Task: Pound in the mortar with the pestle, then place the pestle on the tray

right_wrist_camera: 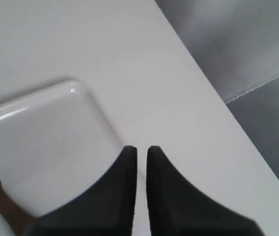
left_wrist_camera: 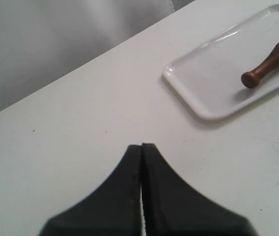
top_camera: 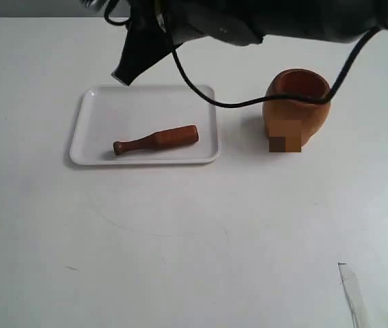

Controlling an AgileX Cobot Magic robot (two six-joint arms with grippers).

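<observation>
The reddish-brown pestle (top_camera: 156, 139), thick-ended and knob-handled, is laid flat inside the white tray (top_camera: 98, 102). The right gripper (right_wrist_camera: 140, 153) is nearly pressed together, empty; the left gripper (left_wrist_camera: 142, 147) is pressed together.

Exterior: looked down steeply over table (top_camera: 194, 246), moderately near. Wrists: looked past own fingertips, close, obliquely down. Shared across all three: tray (top_camera: 98, 102) (left_wrist_camera: 203, 73) (right_wrist_camera: 46, 142) with pestle (top_camera: 156, 139) (left_wrist_camera: 272, 59) (right_wrist_camera: 2, 204).
</observation>
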